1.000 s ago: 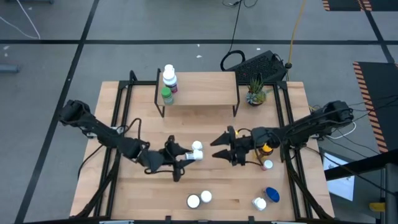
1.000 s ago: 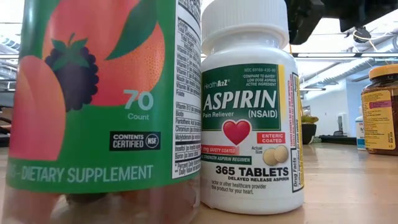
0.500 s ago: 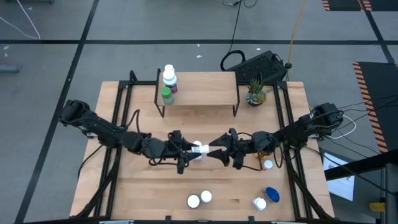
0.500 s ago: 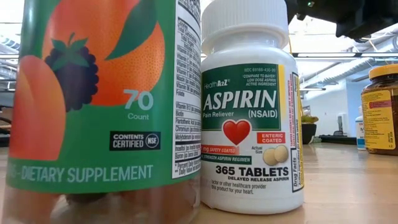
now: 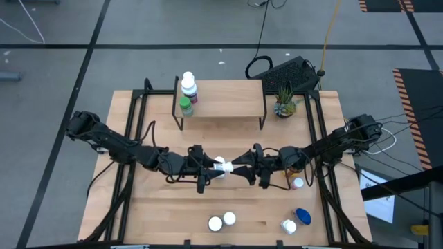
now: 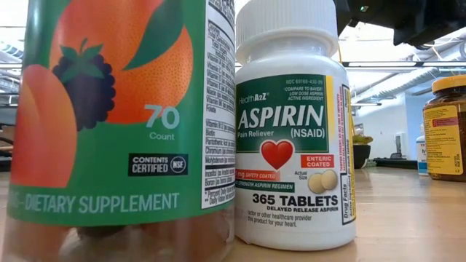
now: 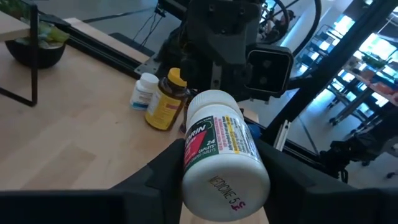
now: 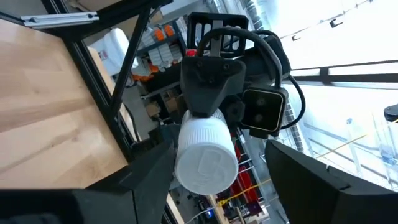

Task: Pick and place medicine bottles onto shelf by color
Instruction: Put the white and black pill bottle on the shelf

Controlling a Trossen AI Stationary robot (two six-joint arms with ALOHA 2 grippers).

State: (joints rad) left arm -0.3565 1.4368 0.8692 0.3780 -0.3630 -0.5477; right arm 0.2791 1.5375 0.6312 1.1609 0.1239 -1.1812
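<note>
Change: since a second ago the grippers have drawn slightly closer, and the right gripper [image 5: 239,166] now meets the bottle over mid-table.
Foreground: supplement bottle [image 6: 116,124] and aspirin bottle [image 6: 295,138] stand nearest the table's front edge, well short of the shelf [image 5: 221,98].
Handover: white bottle [image 5: 220,165] hangs in front of the shelf, between the grippers.
Left gripper [image 5: 210,169]: fingers pinch the bottle's body.
Right gripper: fingers spread around the cap, not yet clamped.
Shelf: white and green bottles [image 5: 187,93] stand at its left end.
Risk: if the left lets go before the right has pinched the cap, the bottle could drop and roll.
</note>
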